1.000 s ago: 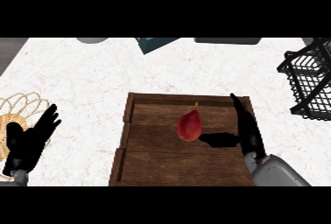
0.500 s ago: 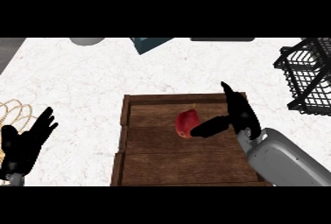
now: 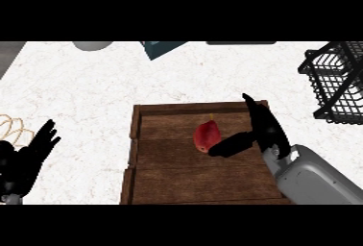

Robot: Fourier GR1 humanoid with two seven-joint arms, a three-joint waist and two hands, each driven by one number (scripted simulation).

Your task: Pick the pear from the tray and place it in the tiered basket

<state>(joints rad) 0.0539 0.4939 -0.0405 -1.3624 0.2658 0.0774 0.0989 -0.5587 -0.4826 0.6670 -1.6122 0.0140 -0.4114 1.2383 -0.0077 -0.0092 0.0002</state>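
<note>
A red pear [image 3: 205, 135] with a small stem lies on the brown wooden tray [image 3: 163, 168], near its far middle. My right hand [image 3: 264, 129] stands over the tray just right of the pear, fingers straight and pointing away, thumb stretched toward the fruit's lower side; it is open and nothing is held. The black wire tiered basket [image 3: 336, 81] stands at the right edge of the counter, beyond the tray. My left hand [image 3: 25, 161] rests open at the lower left, off the tray.
A wicker item [image 3: 10, 127] peeks in at the left edge. At the far edge lie a grey round object [image 3: 92, 45] and a teal object [image 3: 162, 48]. White speckled counter lies between tray and basket.
My right hand has moved left and forward over the tray until its thumb is beside the pear. The view has shifted, so the wicker item sits nearer the left edge.
</note>
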